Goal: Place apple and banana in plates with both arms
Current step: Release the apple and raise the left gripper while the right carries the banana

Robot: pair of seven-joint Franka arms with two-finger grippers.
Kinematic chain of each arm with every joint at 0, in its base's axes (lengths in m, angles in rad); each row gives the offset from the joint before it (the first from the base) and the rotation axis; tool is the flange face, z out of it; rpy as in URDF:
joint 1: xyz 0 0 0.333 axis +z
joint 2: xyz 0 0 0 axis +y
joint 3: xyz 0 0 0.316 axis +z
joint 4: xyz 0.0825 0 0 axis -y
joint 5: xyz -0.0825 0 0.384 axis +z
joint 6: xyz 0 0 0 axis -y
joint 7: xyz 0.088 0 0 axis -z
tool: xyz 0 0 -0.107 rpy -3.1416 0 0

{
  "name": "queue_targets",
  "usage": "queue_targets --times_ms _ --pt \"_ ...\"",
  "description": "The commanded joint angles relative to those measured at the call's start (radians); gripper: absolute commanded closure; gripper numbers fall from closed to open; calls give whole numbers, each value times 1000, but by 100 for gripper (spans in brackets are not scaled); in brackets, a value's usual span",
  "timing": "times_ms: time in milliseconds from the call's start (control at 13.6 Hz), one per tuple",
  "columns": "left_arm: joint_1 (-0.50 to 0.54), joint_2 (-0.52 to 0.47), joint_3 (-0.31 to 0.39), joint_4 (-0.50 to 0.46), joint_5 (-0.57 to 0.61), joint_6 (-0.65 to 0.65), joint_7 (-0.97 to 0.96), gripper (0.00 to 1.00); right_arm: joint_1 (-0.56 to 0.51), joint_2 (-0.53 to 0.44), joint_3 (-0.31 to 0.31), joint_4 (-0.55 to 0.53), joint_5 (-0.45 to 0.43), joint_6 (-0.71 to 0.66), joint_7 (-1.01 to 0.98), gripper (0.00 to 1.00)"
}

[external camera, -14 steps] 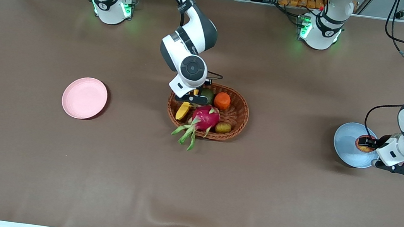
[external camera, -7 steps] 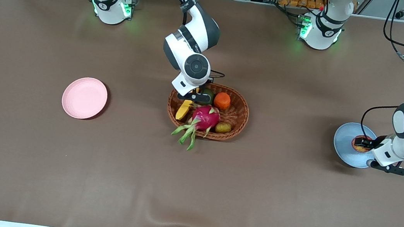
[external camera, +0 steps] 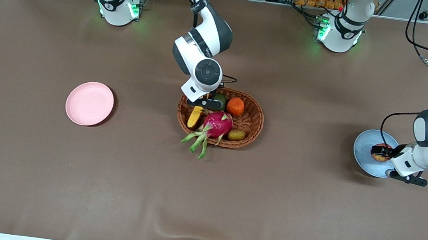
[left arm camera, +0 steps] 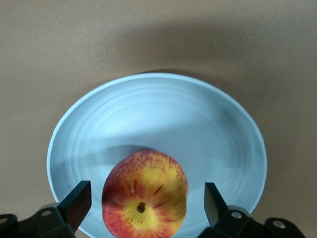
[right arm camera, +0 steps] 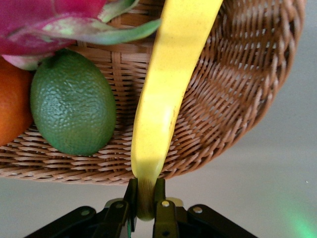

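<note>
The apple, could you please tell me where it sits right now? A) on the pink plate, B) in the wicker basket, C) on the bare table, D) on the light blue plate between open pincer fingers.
D: the apple rests on the light blue plate, with the left pincer open around it, fingers clear of its sides.

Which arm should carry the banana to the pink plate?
The right arm. Its gripper is already shut on the banana in the basket, and the pink plate lies toward its end. The left gripper is open over the apple.
</note>
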Motion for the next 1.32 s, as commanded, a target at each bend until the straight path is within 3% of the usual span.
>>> queue_targets --times_ms 0,367,588,882,1029,1102,1176,1249 --pt "-37 -66 3 18 16 -42 -1 0 -40 -33 -6 51 19 -97 -4 100" --pt "-44 -81 -85 221 16 -263 -5 0 -198 -73 -2 219 44 -377 -26 100" --pt "-44 -86 -141 315 19 -377 -10 0 -299 -124 -7 230 28 -432 -127 100" --pt "-45 -132 -191 370 21 -421 -7 0 -474 -165 -9 230 -103 -532 -305 100" --pt "-152 -204 -142 364 13 -456 -10 0 -586 -208 -9 205 -133 -550 -470 100" --pt "-257 -234 -40 364 10 -492 -36 0 -624 -231 -10 194 -146 -550 -501 100" --pt "-312 -259 5 364 5 -507 -71 0 -655 -247 -9 186 -177 -549 -515 100" --pt "-320 -281 7 367 -11 -519 -100 0 -670 -265 -9 180 -205 -546 -549 100"
